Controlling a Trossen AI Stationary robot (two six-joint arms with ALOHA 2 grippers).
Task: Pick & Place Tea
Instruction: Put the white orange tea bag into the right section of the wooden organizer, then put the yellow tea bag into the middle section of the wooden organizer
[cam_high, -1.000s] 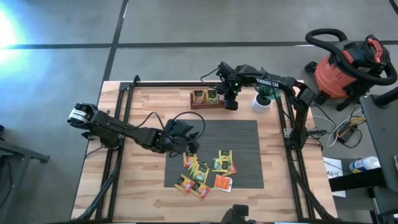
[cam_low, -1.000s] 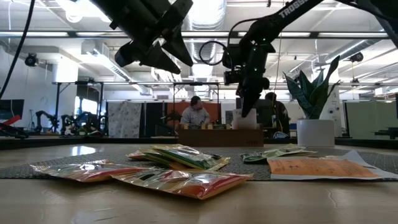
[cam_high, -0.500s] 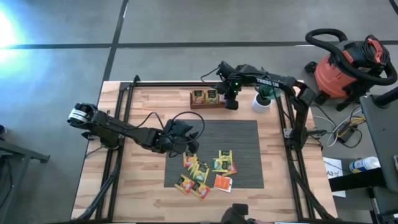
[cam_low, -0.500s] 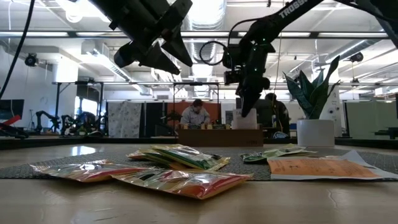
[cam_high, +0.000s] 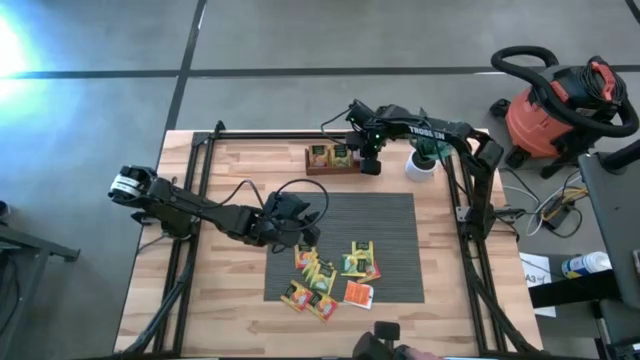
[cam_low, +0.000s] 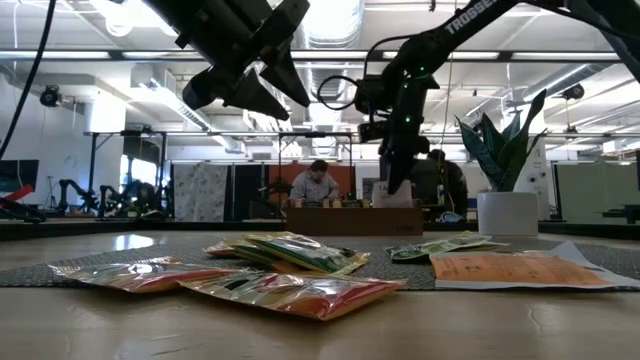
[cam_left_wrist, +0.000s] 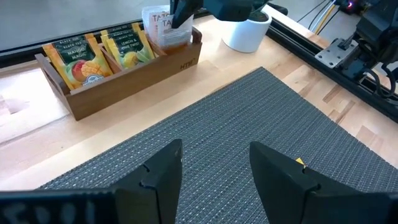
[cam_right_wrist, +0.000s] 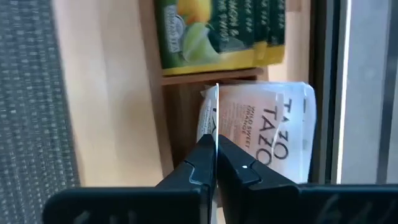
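Right claw (cam_right_wrist: 216, 163): pressed together on the thin edge of a white tea sachet (cam_right_wrist: 267, 130), held at the end compartment of the wooden tray (cam_high: 333, 158). Left claw (cam_left_wrist: 214, 171): spread, poised above the grey ribbed mat (cam_high: 395, 215). Remaining sachets (cam_high: 335, 275): scattered on the mat's near part, on the tabletop (cam_high: 240, 170).

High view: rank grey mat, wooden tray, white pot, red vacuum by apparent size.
1. grey mat
2. red vacuum, though it stands on the floor, farther from the camera
3. wooden tray
4. white pot
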